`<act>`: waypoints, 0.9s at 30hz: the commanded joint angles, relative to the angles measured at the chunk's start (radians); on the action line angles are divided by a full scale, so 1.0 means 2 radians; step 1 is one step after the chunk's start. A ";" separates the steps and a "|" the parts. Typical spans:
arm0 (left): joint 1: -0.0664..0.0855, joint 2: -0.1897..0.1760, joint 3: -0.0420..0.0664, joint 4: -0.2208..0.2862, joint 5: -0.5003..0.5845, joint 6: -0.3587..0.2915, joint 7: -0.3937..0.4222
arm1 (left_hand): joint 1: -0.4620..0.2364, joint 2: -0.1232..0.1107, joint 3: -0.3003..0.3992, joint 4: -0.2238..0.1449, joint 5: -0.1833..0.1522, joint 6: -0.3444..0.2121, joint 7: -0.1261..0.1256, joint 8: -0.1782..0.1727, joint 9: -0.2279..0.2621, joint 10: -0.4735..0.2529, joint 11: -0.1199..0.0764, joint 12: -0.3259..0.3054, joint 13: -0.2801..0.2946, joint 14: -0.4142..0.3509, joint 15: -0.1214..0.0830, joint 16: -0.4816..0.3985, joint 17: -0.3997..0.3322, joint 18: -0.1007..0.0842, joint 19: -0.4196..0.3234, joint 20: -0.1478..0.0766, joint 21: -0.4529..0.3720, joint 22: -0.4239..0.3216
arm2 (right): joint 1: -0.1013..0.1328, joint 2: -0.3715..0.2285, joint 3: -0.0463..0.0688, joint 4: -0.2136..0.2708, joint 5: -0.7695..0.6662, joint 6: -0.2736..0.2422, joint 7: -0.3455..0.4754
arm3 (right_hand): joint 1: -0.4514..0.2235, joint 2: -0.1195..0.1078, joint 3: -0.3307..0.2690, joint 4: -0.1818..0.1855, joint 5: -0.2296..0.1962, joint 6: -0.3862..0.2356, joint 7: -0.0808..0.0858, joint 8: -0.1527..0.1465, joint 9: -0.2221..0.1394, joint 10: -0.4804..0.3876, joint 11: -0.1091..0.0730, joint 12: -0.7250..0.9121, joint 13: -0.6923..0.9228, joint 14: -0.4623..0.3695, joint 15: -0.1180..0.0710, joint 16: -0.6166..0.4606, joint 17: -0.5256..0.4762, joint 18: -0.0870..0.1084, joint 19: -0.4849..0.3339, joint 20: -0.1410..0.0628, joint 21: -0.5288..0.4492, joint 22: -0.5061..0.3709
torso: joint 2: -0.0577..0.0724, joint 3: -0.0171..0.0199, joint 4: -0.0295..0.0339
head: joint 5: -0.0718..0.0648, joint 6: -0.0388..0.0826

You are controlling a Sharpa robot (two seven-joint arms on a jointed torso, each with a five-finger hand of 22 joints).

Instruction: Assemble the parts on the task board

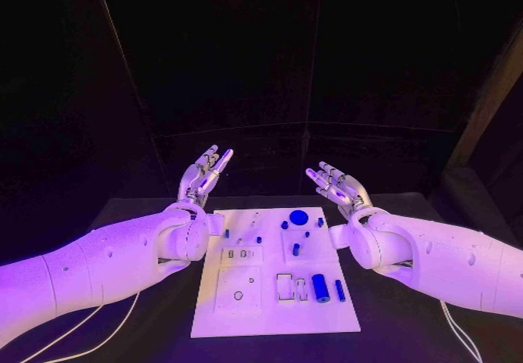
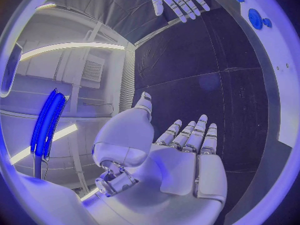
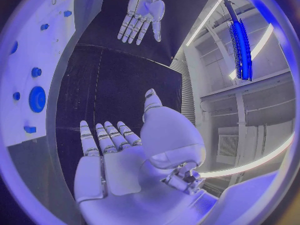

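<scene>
the task board (image 1: 273, 314) lies flat in the middle of the black table (image 1: 131, 208), between the two arms. small blue parts (image 1: 320, 288) sit on it, among them a round blue disc (image 1: 298, 217) near its far edge. the left hand (image 1: 204, 175) and the right hand (image 1: 335, 187) are raised beyond the board's far corners, palms facing each other, fingers spread, holding nothing.
</scene>
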 commanded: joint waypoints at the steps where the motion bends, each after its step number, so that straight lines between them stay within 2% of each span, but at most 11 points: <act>1: 0.002 0.003 -0.001 -0.006 0.007 0.045 0.079 | 0.007 0.002 -0.003 0.001 0.002 0.004 0.066 0.003 0.001 0.002 0.004 0.002 0.001 0.007 0.001 0.002 0.001 0.010 0.000 0.003 0.004 0.001 | 0.004 0.005 -0.002 -0.011 -0.052 0.078 -0.034 | 0.111 -0.007 0.012 -0.076 -0.033 0.095 0.056 0.018 0.011 0.161 0.024 0.038 0.016 0.153 0.020 0.039 0.015 0.026 0.129 0.004 0.040 0.020 | 0.000 0.0000 -0.0003 | 0.000 0.000; 3: 0.002 0.003 -0.001 -0.006 0.007 0.045 0.079 | 0.006 0.003 -0.004 0.001 0.002 0.005 0.067 0.003 0.001 0.003 0.005 0.002 0.001 0.008 0.002 0.003 0.001 0.009 0.000 0.003 0.004 0.001 | 0.006 0.006 -0.004 -0.015 -0.057 0.087 -0.037 | 0.128 -0.007 0.020 -0.094 -0.030 0.163 0.053 0.033 0.018 0.244 0.027 0.063 0.022 0.241 0.020 0.063 0.021 0.043 0.213 0.002 0.072 0.033 | 0.000 0.0000 -0.0003 | 0.000 0.000; 5: 0.002 0.003 -0.001 -0.006 0.007 0.045 0.079 | 0.006 0.003 -0.004 0.002 0.002 0.005 0.067 0.003 0.001 0.003 0.006 0.002 0.001 0.008 0.002 0.004 0.002 0.009 -0.001 0.004 0.004 0.001 | 0.006 0.007 -0.004 -0.017 -0.059 0.091 -0.039 | 0.137 -0.005 0.027 -0.108 -0.028 0.217 0.051 0.043 0.022 0.288 0.024 0.075 0.021 0.320 0.011 0.083 0.024 0.056 0.252 0.003 0.090 0.037 | 0.000 0.0000 -0.0003 | 0.000 0.000; 6: 0.002 -0.001 -0.001 -0.018 0.010 0.068 0.075 | 0.006 0.003 -0.004 0.002 0.002 0.006 0.068 0.004 0.001 0.003 0.006 0.002 0.001 0.009 0.002 0.004 0.002 0.009 -0.001 0.004 0.004 0.001 | 0.008 -0.004 -0.004 -0.031 -0.103 0.050 -0.025 | 0.138 -0.004 0.029 -0.114 -0.028 0.237 0.049 0.045 0.022 0.301 0.020 0.076 0.019 0.338 0.006 0.084 0.023 0.061 0.265 0.003 0.095 0.037 | 0.005 0.0002 -0.0010 | 0.000 -0.010; 9: 0.002 -0.005 -0.001 -0.015 0.010 0.069 0.073 | 0.005 0.004 -0.004 0.002 0.002 0.009 0.070 0.004 0.002 0.005 0.008 0.003 0.001 0.011 0.003 0.005 0.002 0.008 0.000 0.004 0.004 0.001 | 0.012 -0.005 -0.003 -0.034 -0.140 0.048 -0.032 | 0.143 -0.004 0.032 -0.126 -0.029 0.293 0.044 0.055 0.025 0.335 0.008 0.082 0.019 0.384 -0.007 0.094 0.024 0.065 0.301 -0.006 0.110 0.041 | 0.007 -0.0004 -0.0013 | 0.000 -0.010; 12: 0.002 -0.010 -0.001 -0.011 0.010 0.075 0.073 | 0.006 0.005 -0.004 0.002 0.002 0.015 0.073 0.005 0.002 0.011 0.011 0.004 0.002 0.016 0.004 0.007 0.003 0.007 0.001 0.004 0.005 0.001 | 0.017 -0.007 -0.003 -0.035 -0.184 0.038 -0.051 | 0.151 0.003 0.039 -0.139 -0.020 0.336 0.045 0.060 0.027 0.359 -0.001 0.082 0.018 0.423 -0.020 0.099 0.025 0.066 0.333 -0.019 0.125 0.044 | 0.011 0.0008 -0.0011 | 0.001 -0.011; 14: 0.002 -0.014 -0.001 -0.006 0.011 0.087 0.075 | 0.007 0.010 -0.003 0.003 0.002 0.042 0.083 0.012 0.006 0.046 0.021 0.012 0.007 0.055 0.008 0.021 0.010 0.006 0.018 0.004 0.011 0.005 | 0.024 -0.008 -0.003 -0.037 -0.219 0.028 -0.066 | 0.150 0.008 0.043 -0.146 -0.024 0.350 0.044 0.058 0.024 0.377 -0.005 0.077 0.017 0.449 -0.029 0.097 0.024 0.064 0.355 -0.028 0.136 0.047 | 0.016 0.0012 -0.0009 | 0.001 -0.008; 15: 0.002 -0.016 -0.001 -0.003 0.011 0.092 0.076 | 0.008 0.013 -0.002 0.003 0.001 0.057 0.084 0.016 0.008 0.070 0.023 0.018 0.010 0.079 0.006 0.030 0.014 0.006 0.033 0.004 0.017 0.008 | 0.027 -0.009 -0.003 -0.039 -0.233 0.023 -0.073 | 0.149 0.009 0.044 -0.150 -0.023 0.358 0.042 0.058 0.024 0.387 -0.008 0.077 0.017 0.463 -0.033 0.099 0.025 0.064 0.367 -0.033 0.144 0.050 | 0.018 0.0012 -0.0001 | 0.000 -0.005; 19: 0.002 -0.024 -0.001 0.011 0.012 0.107 0.079 | 0.016 0.019 0.001 0.002 0.001 0.111 0.084 0.028 0.014 0.151 0.018 0.036 0.017 0.167 -0.003 0.059 0.026 0.015 0.109 0.001 0.046 0.024 | 0.042 -0.009 -0.003 -0.047 -0.293 0.019 -0.097 | 0.138 0.011 0.042 -0.166 -0.022 0.381 0.036 0.052 0.022 0.419 -0.017 0.062 0.017 0.508 -0.046 0.095 0.027 0.062 0.395 -0.050 0.170 0.060 | 0.027 0.0011 0.0033 | -0.003 -0.005; 24: 0.002 -0.037 -0.001 0.035 0.012 0.121 0.079 | 0.023 0.022 0.003 0.000 0.002 0.163 0.082 0.038 0.018 0.219 0.013 0.047 0.019 0.203 -0.011 0.066 0.026 0.023 0.186 0.001 0.075 0.037 | 0.060 -0.009 -0.003 -0.052 -0.398 0.049 -0.134 | 0.131 0.008 0.038 -0.185 -0.012 0.401 0.030 0.046 0.022 0.447 -0.026 0.048 0.017 0.562 -0.062 0.102 0.038 0.063 0.422 -0.067 0.212 0.082 | 0.041 -0.0003 0.0093 | -0.007 -0.002; 27: 0.002 -0.045 -0.001 0.051 0.012 0.127 0.079 | 0.024 0.024 0.004 0.000 0.002 0.174 0.082 0.039 0.018 0.233 0.012 0.047 0.018 0.209 -0.013 0.065 0.024 0.024 0.204 0.001 0.081 0.039 | 0.066 -0.006 -0.003 -0.051 -0.468 0.073 -0.159 | 0.125 0.007 0.037 -0.194 0.002 0.412 0.027 0.044 0.022 0.462 -0.031 0.041 0.018 0.589 -0.070 0.114 0.049 0.062 0.433 -0.076 0.243 0.099 | 0.051 -0.0019 0.0129 | -0.011 -0.004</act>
